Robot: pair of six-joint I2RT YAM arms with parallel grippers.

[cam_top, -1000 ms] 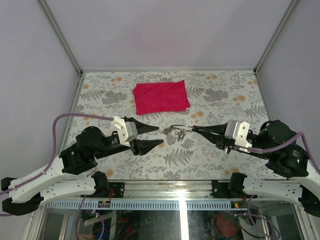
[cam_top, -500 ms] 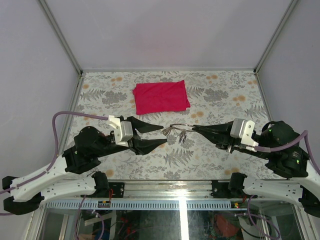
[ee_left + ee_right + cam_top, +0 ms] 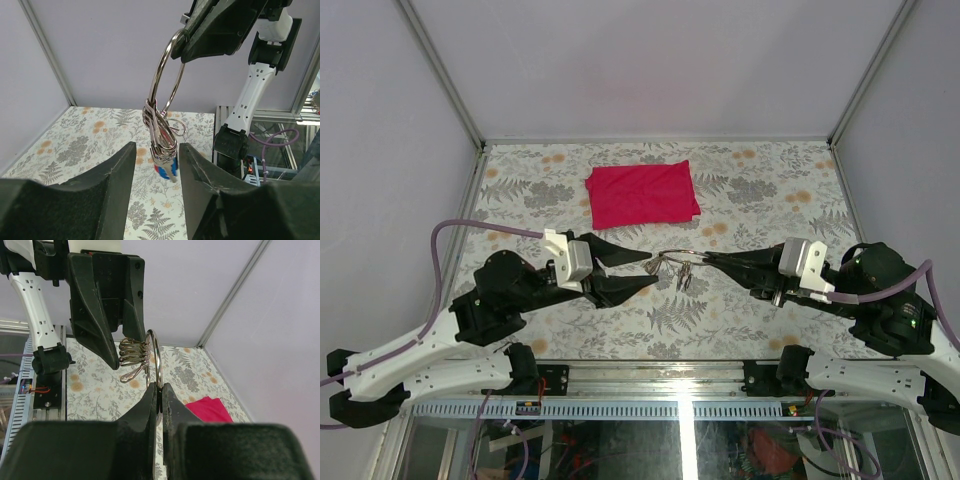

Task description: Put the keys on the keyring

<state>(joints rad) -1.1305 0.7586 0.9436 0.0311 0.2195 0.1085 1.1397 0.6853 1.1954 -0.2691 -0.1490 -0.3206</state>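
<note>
Black and partly open, the left claw (image 3: pixel 649 272) reached in low from the left of the overhead frame. Its arm was stretched nearly flat over the desk (image 3: pixel 740 310). Its fingers (image 3: pixel 95 200) stood one on either side of the keys (image 3: pixel 163 150), with a gap showing on both sides, so it had hold of nothing. I judged it was set that way to pinch or steady the bunch.

Above centre, well apart, lay the red cloth (image 3: pixel 642 193).

The keys hung in mid-air at frame centre, bunched at the low end of the keyring (image 3: pixel 166 75), a blue-and-red head lowest.

To the right, the right claw (image 3: pixel 158 390) was pinched tight on the ring's edge. It held the ring upright and off the desk, I took it, so the bunch dangled free. Its arm reached in from the lower right, mirroring the left.
</note>
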